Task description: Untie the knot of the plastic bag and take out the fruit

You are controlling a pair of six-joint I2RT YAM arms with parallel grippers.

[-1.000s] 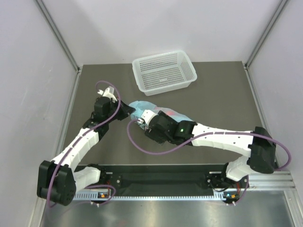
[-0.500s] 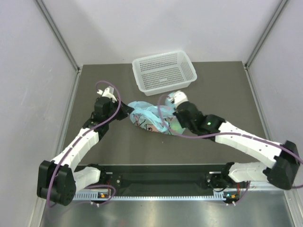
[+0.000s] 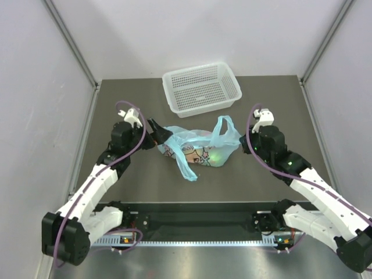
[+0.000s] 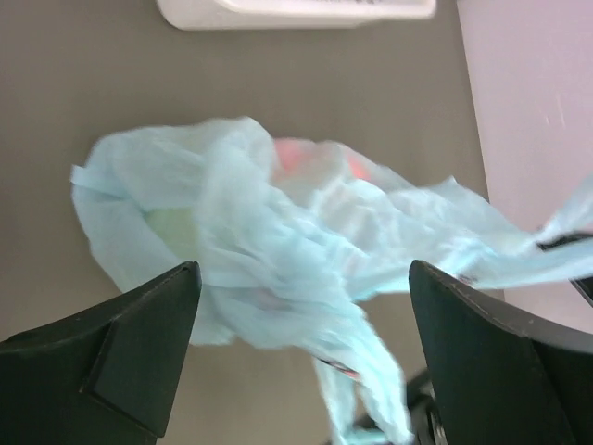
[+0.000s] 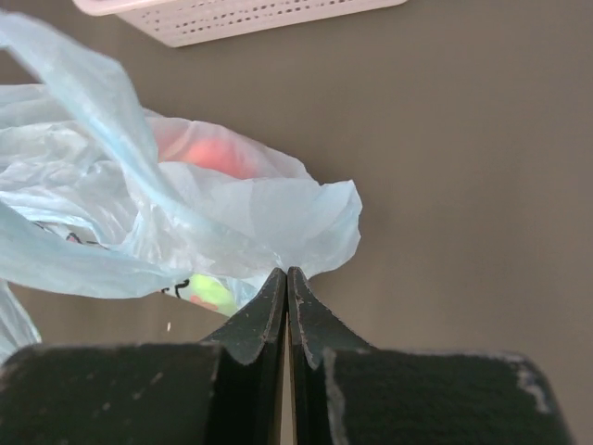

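The light-blue plastic bag (image 3: 195, 150) lies on the dark table between my two grippers. No knot shows: one loop handle (image 3: 223, 129) stands up at the right and another (image 3: 186, 168) trails toward the front. Fruit shows through the film, a red one (image 5: 213, 153) and a green one (image 5: 209, 293). My left gripper (image 3: 161, 133) is open at the bag's left end, its jaws wide on either side of loose film (image 4: 278, 278). My right gripper (image 5: 287, 272) is shut at the bag's right edge, where the film draws to a point at its tips.
A white perforated basket (image 3: 201, 88) stands behind the bag toward the back of the table. Grey walls close in on the left, right and back. Both arm bases sit along the near rail.
My left gripper has opened and let go of the bag. My right gripper shut and swung from the bag's middle to its right, and the handles came apart.
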